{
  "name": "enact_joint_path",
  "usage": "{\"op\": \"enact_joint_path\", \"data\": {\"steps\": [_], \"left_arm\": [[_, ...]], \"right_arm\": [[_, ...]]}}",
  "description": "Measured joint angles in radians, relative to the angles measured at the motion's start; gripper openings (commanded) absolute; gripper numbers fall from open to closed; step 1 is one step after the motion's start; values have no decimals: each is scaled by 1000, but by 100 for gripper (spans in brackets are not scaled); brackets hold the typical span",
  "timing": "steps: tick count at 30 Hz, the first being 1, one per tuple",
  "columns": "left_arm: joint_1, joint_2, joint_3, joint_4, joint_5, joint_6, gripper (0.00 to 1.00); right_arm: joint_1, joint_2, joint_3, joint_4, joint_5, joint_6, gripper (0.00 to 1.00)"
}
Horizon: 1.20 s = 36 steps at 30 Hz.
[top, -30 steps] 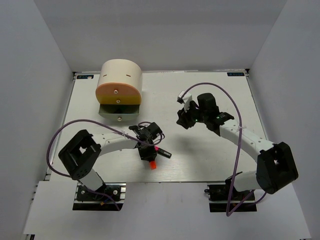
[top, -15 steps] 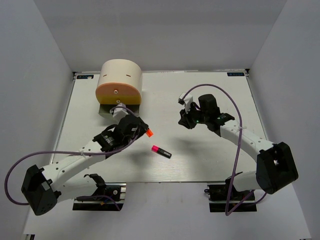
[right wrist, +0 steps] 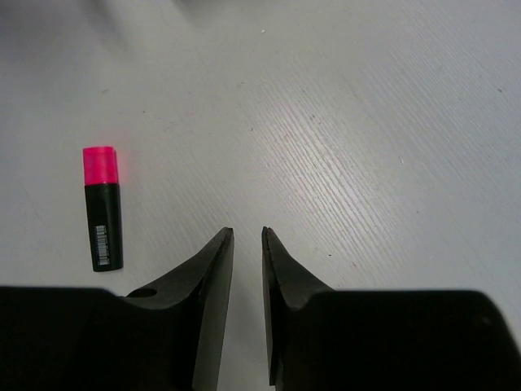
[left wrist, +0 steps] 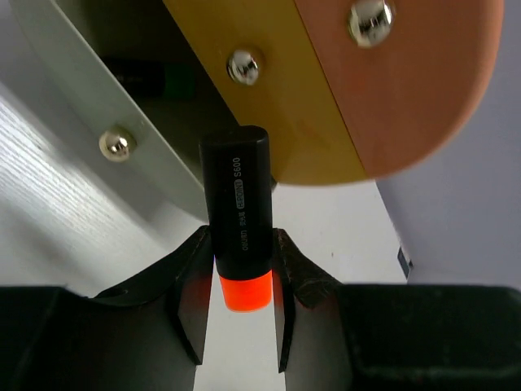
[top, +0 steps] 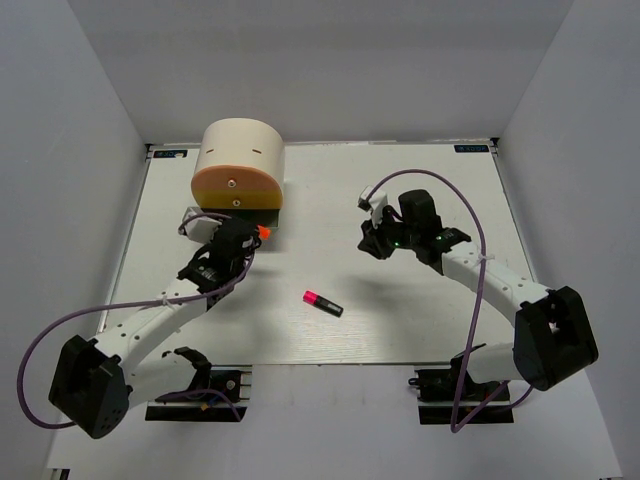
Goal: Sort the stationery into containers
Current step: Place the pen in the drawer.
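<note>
My left gripper (top: 247, 237) is shut on the orange-capped black highlighter (left wrist: 236, 195), with its black end towards the drum (top: 238, 160). In the left wrist view the gripper (left wrist: 240, 244) holds it just in front of the yellow drawer (left wrist: 269, 106) and above the open grey bottom drawer (left wrist: 89, 114). A green-capped highlighter (left wrist: 155, 79) lies inside that drawer. The pink-capped highlighter (top: 322, 303) lies on the table and also shows in the right wrist view (right wrist: 103, 208). My right gripper (top: 369, 243) hovers over bare table, almost shut with a narrow gap, empty (right wrist: 247, 236). Erasers are out of view.
The drum stands at the far left of the white table (top: 420, 300), with an orange front (left wrist: 407, 81) and round metal knobs (left wrist: 243, 67). Grey walls close in the table on three sides. A purple cable loops over each arm.
My left arm has carried the orange highlighter from the table's front middle, left and away to the drum's open bottom drawer. The pink highlighter stays put. The right arm has barely moved.
</note>
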Motion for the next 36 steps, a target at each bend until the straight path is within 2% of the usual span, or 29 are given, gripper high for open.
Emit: {"op": "enact_joint_path", "data": {"steps": [9, 15, 20, 24, 28, 32, 36], "left_arm": [[119, 100, 13, 58, 13, -84, 4], [169, 182, 24, 114, 55, -128, 4], [195, 237, 56, 124, 69, -142, 10], [206, 257, 79, 125, 74, -146, 21], [217, 266, 80, 125, 82, -151, 40], [219, 270, 80, 124, 88, -156, 50], [219, 270, 80, 126, 96, -159, 57]], "right_arm": [[-1, -2, -5, 0, 0, -1, 27], [-6, -20, -20, 0, 0, -5, 27], [-7, -24, -23, 1, 0, -8, 28], [-8, -31, -37, 0, 0, -8, 29], [-8, -31, -39, 1, -1, -8, 29], [-8, -31, -39, 0, -2, -8, 31], [-8, -31, -39, -1, -16, -13, 36]]}}
